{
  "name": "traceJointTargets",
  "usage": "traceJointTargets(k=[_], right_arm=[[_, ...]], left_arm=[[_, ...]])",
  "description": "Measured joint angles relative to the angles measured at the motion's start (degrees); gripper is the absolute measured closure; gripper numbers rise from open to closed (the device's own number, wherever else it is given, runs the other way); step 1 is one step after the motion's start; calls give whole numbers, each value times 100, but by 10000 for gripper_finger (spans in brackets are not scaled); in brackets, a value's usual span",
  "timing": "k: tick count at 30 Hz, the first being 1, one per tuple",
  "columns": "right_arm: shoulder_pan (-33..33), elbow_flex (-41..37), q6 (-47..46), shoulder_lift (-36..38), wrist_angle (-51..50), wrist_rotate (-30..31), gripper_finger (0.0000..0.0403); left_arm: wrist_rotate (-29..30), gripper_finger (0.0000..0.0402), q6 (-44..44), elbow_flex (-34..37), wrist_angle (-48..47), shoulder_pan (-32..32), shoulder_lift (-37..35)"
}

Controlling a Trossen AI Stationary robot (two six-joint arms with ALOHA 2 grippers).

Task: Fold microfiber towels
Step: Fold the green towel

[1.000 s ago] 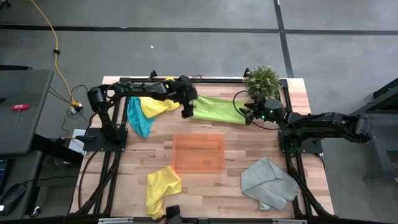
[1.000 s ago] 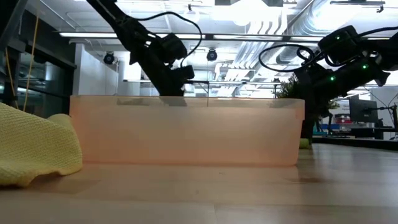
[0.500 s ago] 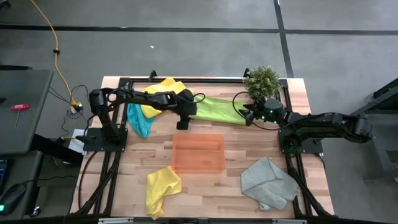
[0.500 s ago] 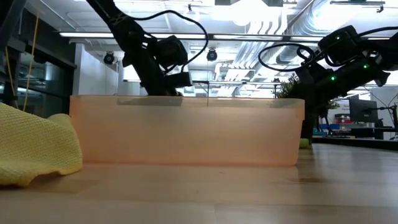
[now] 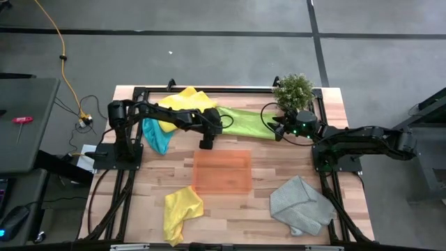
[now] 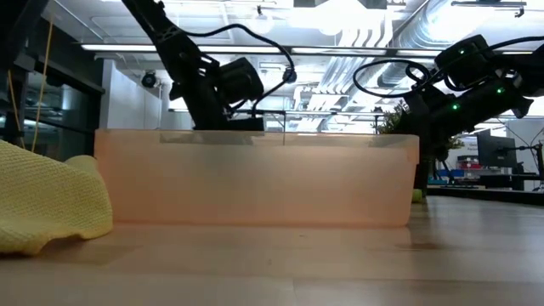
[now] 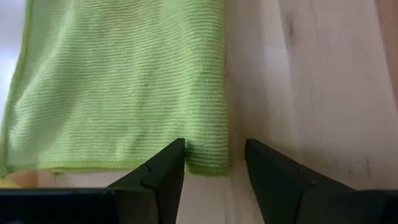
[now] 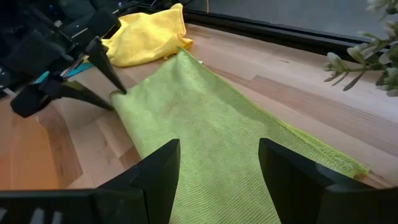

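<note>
Left wrist view gives us the clearest read: the lime green towel (image 7: 118, 81) lies flat on the wooden table (image 7: 311, 74), and its near corner sits right between the fingers of the left gripper (image 7: 214, 165), which stand apart on either side of the hem with nothing clamped. In the high view the towel (image 5: 244, 122) stretches across the far part of the table, at about 12 o'clock from the orange tray (image 5: 223, 171), with the left gripper (image 5: 207, 141) at its 9 o'clock end and the right gripper (image 5: 279, 129) at its 3 o'clock end. The right wrist view shows the right gripper's fingers (image 8: 155, 174) spread wide over the cloth, gripping nothing that we can see.

We judge the step in hand to be pinching the two corners so the towel can be folded. To do it well, we want the left fingers low enough to catch the hem, not just brush the top, and closing squarely on the corner. We should take only this one layer, keeping clear of the yellow towel (image 5: 182, 101) at 11 o'clock and the teal towel (image 5: 156, 136) beside it. The potted plant (image 5: 293, 90) stands close to the right gripper at 1 o'clock, so the lift there wants care.
</note>
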State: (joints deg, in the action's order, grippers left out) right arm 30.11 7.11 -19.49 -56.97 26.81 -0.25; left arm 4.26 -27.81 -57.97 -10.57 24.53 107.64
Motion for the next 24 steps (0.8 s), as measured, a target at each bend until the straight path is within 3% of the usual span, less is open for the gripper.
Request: traceJointTargets(k=[6, 13, 18, 24], right_arm=[[-13, 0, -117, 0, -4, -41, 192], [-322, 0, 134, 0, -533, -734, 192], [-769, -2, 612, -2, -1306, -577, 192], [-1128, -2, 1204, -2, -1437, 176, 192]], left_arm=[[59, 271, 160, -12, 51, -57, 78], [223, 389, 254, 8, 21, -208, 39], [331, 387, 365, 8, 29, -199, 41], [419, 395, 378, 8, 20, -195, 41]])
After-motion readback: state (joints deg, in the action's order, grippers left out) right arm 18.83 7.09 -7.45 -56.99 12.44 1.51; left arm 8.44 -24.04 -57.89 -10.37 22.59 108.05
